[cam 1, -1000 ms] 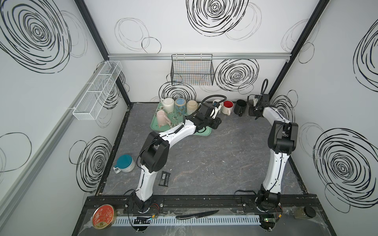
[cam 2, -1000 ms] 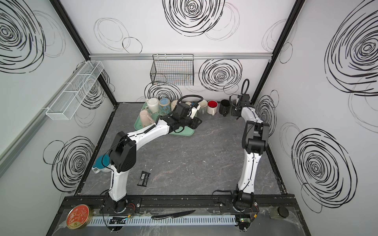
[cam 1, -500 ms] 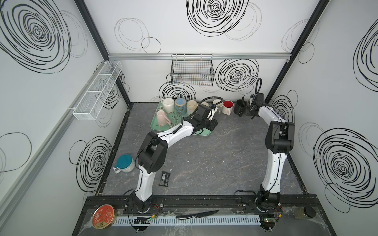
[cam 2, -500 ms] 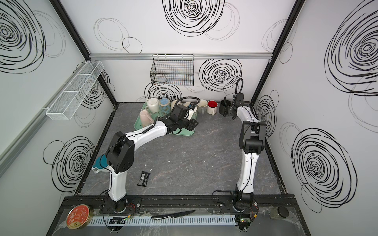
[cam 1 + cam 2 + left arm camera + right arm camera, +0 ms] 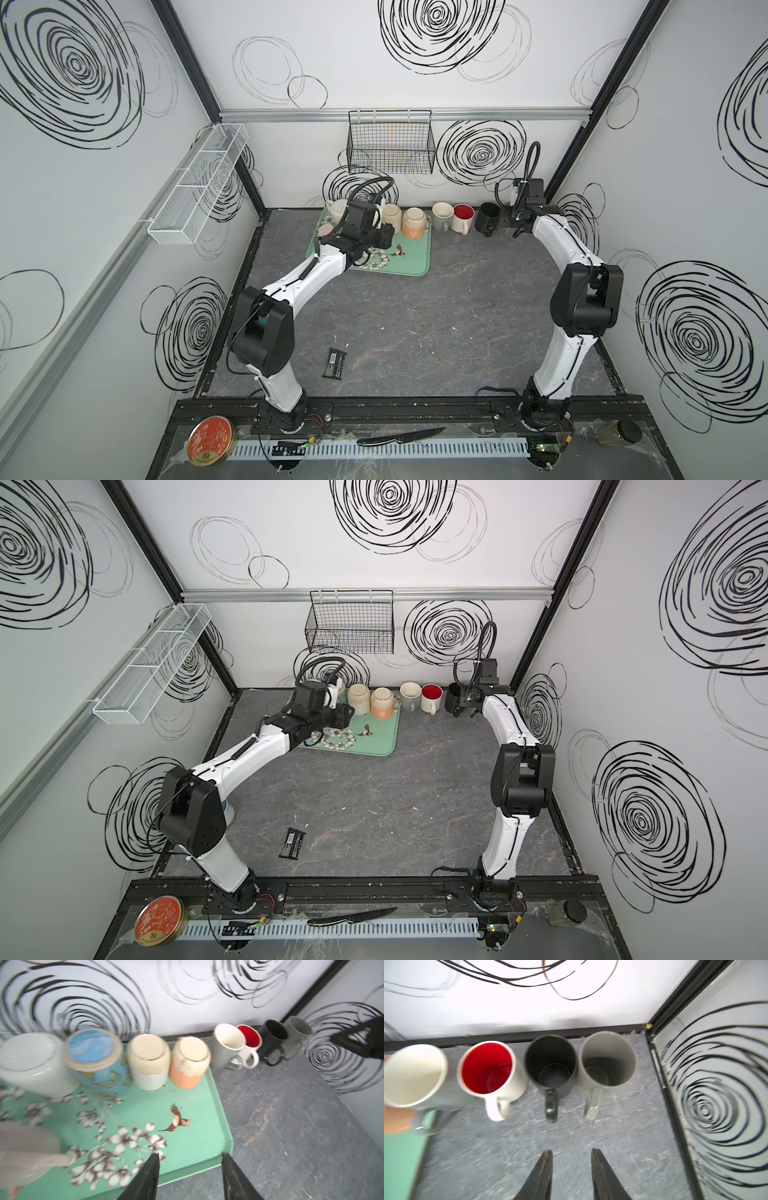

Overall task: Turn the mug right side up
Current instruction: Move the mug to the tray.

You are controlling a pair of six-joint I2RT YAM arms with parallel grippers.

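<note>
Several mugs stand upside down along the back of the green tray [image 5: 197, 1142]: a white one [image 5: 31, 1061], a blue one [image 5: 95, 1057], a cream one [image 5: 148, 1061] and a cream-and-orange one [image 5: 189, 1064]. A pink mug [image 5: 326, 229] lies on the tray's left side. My left gripper [image 5: 189, 1156] hovers open and empty over the middle of the tray. To the right, upright mugs line the back wall: cream-inside [image 5: 415, 1076], red-inside [image 5: 488, 1068], black [image 5: 550, 1064] and grey [image 5: 607, 1059]. My right gripper [image 5: 571, 1152] is open and empty, just in front of the black and grey mugs.
A black wire basket [image 5: 390, 147] hangs on the back wall above the tray, and a white mesh rack [image 5: 199, 187] on the left wall. A small black packet [image 5: 334, 363] lies on the table near the front. The right gripper is close to the back right corner.
My left gripper has moved left, away from the upright mugs to over the tray, and its jaws have spread wider. The right gripper shifted slightly beside the black mug and opened a little.
</note>
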